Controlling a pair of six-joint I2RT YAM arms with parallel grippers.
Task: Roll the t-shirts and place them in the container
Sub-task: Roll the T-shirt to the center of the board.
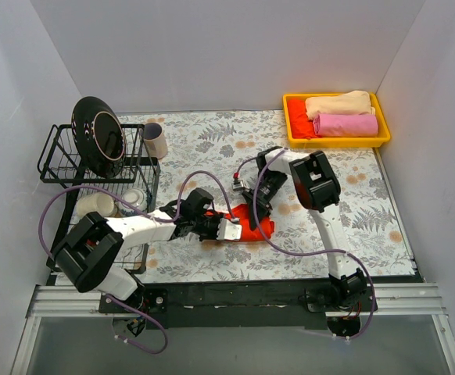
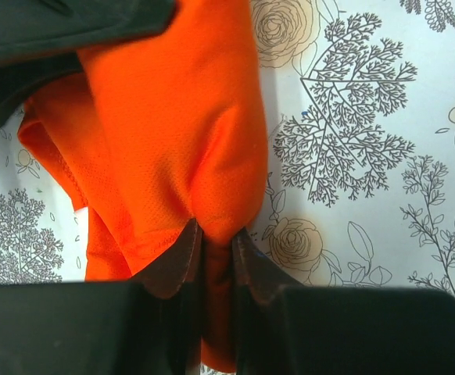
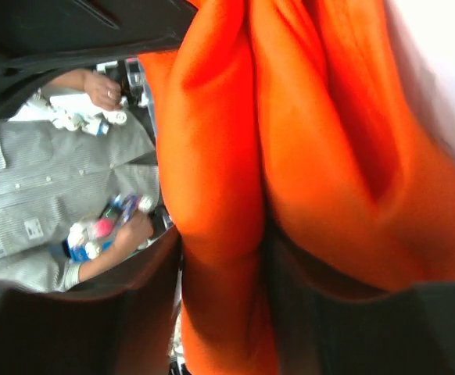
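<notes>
A bright orange-red t-shirt [image 1: 252, 226] lies bunched up on the floral cloth in the middle of the table. My left gripper [image 1: 229, 229] is at its left end and is shut on a fold of it; in the left wrist view the brown fingertips [image 2: 182, 254] pinch the orange cloth [image 2: 180, 133]. My right gripper [image 1: 257, 205] is at the shirt's far side and is half open at the cloth, which fills the right wrist view [image 3: 290, 156]. Rolled beige [image 1: 338, 104], pink [image 1: 345, 125] and orange-red [image 1: 299, 123] shirts lie in the yellow tray.
The yellow tray [image 1: 334, 142] stands at the back right. A black wire dish rack [image 1: 94, 168] with a dark plate [image 1: 98, 137] and cups stands at the left, with a cup [image 1: 155, 141] next to it. White walls enclose the table.
</notes>
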